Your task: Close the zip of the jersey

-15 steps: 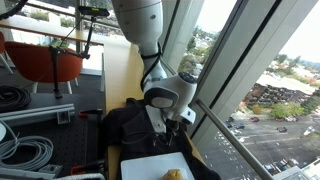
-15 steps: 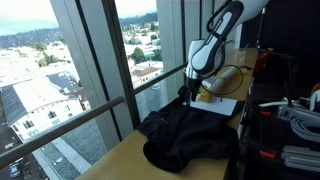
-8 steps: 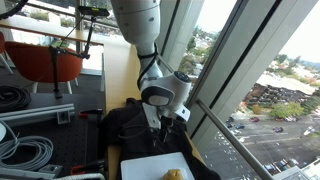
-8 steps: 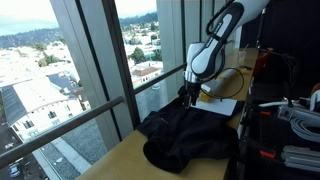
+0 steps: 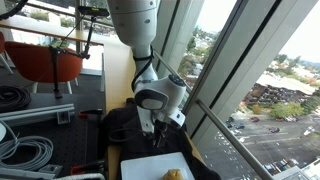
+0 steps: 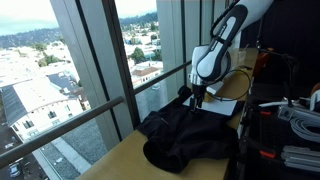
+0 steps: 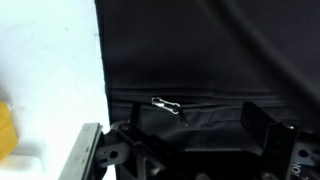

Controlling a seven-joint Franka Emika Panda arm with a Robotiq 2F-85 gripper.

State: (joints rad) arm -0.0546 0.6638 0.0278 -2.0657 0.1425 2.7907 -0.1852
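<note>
The black rumpled jersey (image 5: 128, 126) lies on the wooden table beside the window; it also shows in an exterior view (image 6: 185, 138). My gripper (image 5: 157, 129) hangs just above its edge next to the white board (image 5: 155, 165), as an exterior view (image 6: 198, 101) also shows. In the wrist view the jersey (image 7: 200, 50) fills most of the frame. A small silver zip pull (image 7: 166, 104) lies on a seam, just ahead of my gripper (image 7: 195, 128) and toward its left finger. The jaws stand open with nothing between them.
The white board (image 7: 50, 70) lies against the jersey's edge, with a yellow object (image 5: 175, 174) on it. Grey coiled cables (image 5: 20, 145) sit on the black side table. The window rail (image 5: 232, 132) runs close behind the arm. An orange chair (image 5: 45, 62) stands behind.
The arm has shifted a little across the jersey, away from the window, and the gripper has come slightly lower. The jersey has not moved.
</note>
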